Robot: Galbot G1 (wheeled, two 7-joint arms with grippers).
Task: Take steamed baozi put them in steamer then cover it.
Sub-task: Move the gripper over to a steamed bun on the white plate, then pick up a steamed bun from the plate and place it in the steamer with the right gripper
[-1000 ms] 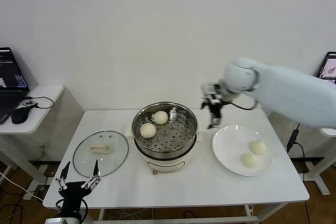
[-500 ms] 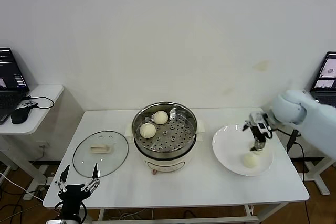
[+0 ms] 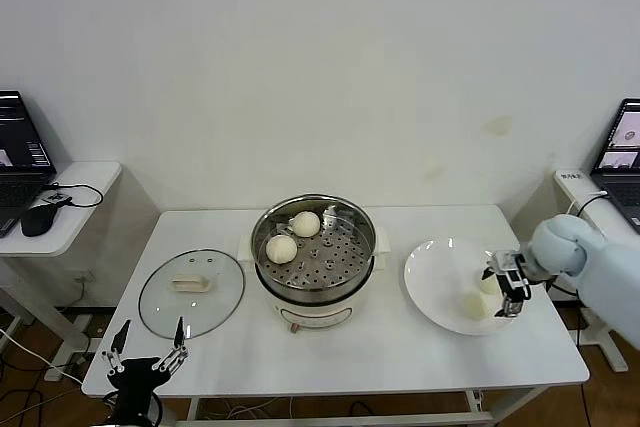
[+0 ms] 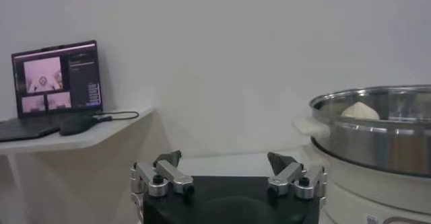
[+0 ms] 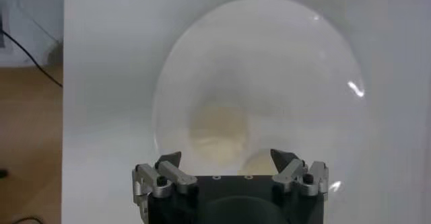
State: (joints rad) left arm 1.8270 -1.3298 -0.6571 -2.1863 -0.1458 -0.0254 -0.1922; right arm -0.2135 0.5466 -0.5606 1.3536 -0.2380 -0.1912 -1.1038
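Jaws spread wide on right gripper (image 3: 509, 292), poised over plate (image 3: 430, 292) holding two buns (image 3: 472, 305), apparently untouched. Two more sit in steamer (image 3: 313, 247); lid (image 3: 191, 291) beside it. Best centred over one bun, squeezed gently. Left gripper (image 3: 146, 357) idles, equally spread, off the counter's (image 3: 380, 352) edge.

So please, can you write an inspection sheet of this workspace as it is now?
Surface: white table.
Job's things: steamer open, two baozi inside; two more on the plate; cover flat on the table.
Clutter: nothing seen.
Grippers: right gripper open over the plate; left gripper open, at the table's front edge.
Cables: one on the side table.
Surroundings: laptop, mouse, white wall.
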